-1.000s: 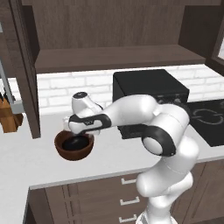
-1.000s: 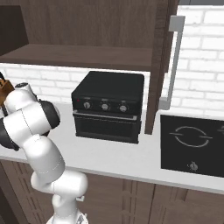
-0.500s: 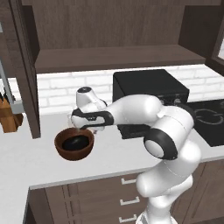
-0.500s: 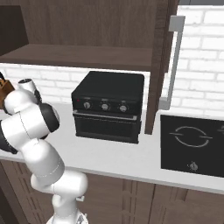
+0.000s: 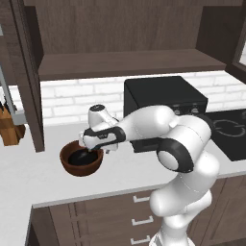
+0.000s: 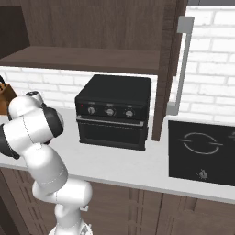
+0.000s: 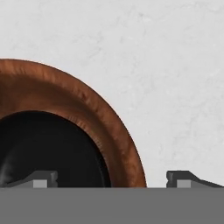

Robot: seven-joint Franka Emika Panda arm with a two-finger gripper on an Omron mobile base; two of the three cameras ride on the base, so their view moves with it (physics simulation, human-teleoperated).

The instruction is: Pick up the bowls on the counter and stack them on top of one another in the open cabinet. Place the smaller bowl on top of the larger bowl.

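Reddish-brown wood curves through the lower left of my hand view: the larger bowl (image 7: 118, 131) is cut off at the frame's left and bottom, the smaller bowl (image 7: 48, 148) a glossy black pool inside it. Both sit on the counter (image 5: 33, 178), below the open cabinet (image 5: 129, 62) (its shelf bare). My gripper (image 5: 98, 148) hangs just beside the brown rim, jaws spread wide and holding nothing; one fingertip (image 7: 41, 178) sits over the black bowl, the other over bare worktop. The countertop oven (image 6: 114, 110) carries three knobs, no readable lettering. A knife block (image 5: 9, 127) stands at far left, half hidden.
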